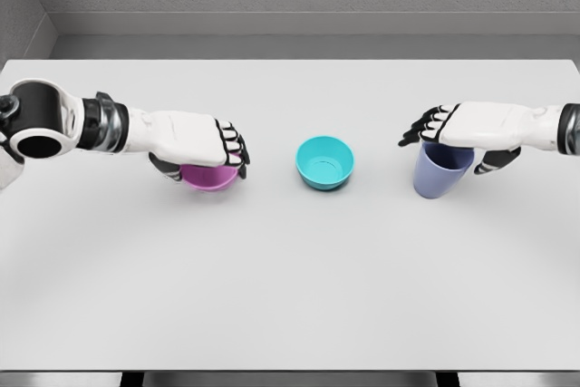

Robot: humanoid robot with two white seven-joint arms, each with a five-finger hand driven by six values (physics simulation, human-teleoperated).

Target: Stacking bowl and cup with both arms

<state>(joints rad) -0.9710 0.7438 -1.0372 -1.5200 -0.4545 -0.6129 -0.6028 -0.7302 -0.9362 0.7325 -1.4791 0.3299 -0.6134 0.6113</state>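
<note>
A pink bowl (211, 176) sits on the white table (290, 269) left of centre, with my left hand (213, 153) over it and its fingers curled around the rim. A teal bowl (324, 162) stands free in the middle, upright and empty. To the right is a lavender cup (439, 172), slightly tilted, its rim under my right hand (449, 138). That hand's fingers reach over the cup's left side and the thumb shows on its right. Whether the cup is off the table I cannot tell.
The table's back edge meets a grey wall; its front edge runs along the bottom of the view. The left arm's black and white elbow joint (41, 120) hangs over the table's left edge.
</note>
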